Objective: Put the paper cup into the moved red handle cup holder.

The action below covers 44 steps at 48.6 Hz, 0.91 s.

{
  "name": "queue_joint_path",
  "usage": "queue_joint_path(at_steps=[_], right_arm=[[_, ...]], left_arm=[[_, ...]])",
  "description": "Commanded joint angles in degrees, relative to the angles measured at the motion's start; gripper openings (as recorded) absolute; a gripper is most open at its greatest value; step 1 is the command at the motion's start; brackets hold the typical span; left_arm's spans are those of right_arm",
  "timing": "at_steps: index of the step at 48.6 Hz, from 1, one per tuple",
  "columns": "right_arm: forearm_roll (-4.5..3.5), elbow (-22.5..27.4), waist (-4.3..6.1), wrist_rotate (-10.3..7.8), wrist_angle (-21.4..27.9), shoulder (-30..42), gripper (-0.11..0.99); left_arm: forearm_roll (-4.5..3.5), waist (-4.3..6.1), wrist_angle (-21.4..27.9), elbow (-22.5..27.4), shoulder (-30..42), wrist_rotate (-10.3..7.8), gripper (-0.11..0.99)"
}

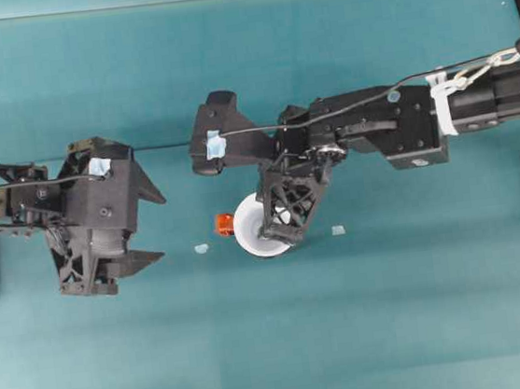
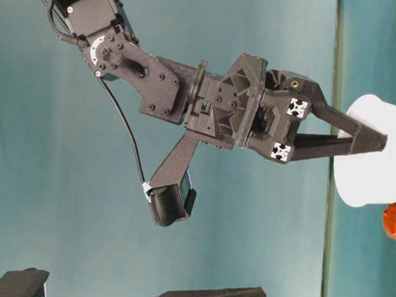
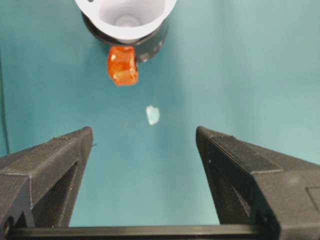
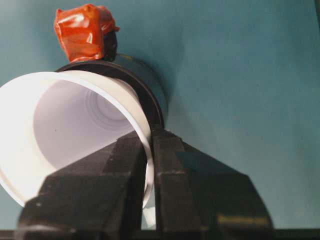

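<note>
My right gripper (image 4: 149,165) pinched the rim of the white paper cup (image 4: 65,130), which sat in the black red handle cup holder (image 4: 150,90) on the teal table (image 1: 395,310). My left gripper (image 3: 145,145) was spread wide, holding nothing. I saw no writing.

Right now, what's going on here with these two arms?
The right gripper is pinching the rim of the paper cup, which sits in the black holder with the red handle. The cup looks tilted, not fully seated. The left gripper is open on its own side of the teal table, holding nothing.
</note>
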State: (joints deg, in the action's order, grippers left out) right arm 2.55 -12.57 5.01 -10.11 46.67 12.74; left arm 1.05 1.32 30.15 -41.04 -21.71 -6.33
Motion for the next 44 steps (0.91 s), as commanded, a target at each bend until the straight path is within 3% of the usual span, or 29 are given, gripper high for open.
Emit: queue_joint_path(at_steps=[1,8,13,20,23,27,44], right_arm=[[0.35,0.35,-0.35,-0.09,0.0,-0.7,-0.07],[0.88,0.53,-0.62,-0.09,-0.09,-0.7,-0.01],[1.05,0.79,-0.79,-0.26,-0.18,-0.7,0.11],[0.97,1.23,-1.23,-0.35,-0.35,-0.79,0.48],[0.7,1.41,-1.41,-0.18,-0.44,-0.79,0.69],[0.18,1.41,-1.58,-0.09,-1.05,-0.97,0.88],[-0.09,1.41,-1.67,0.0,-3.16,-1.93,0.87]], left_arm=[[0.09,0.18,-0.44,1.14,-0.79,0.09,0.89],[0.09,0.18,-0.44,1.14,-0.79,0.26,0.89],[0.09,0.18,-0.44,1.14,-0.79,0.18,0.89],[0.0,0.18,-0.44,1.05,-0.88,0.18,0.89],[0.0,0.18,-0.44,1.05,-0.79,0.09,0.89],[0.0,0.18,-0.44,1.05,-0.79,0.09,0.89],[0.09,0.18,-0.44,0.88,-0.88,0.0,0.89]])
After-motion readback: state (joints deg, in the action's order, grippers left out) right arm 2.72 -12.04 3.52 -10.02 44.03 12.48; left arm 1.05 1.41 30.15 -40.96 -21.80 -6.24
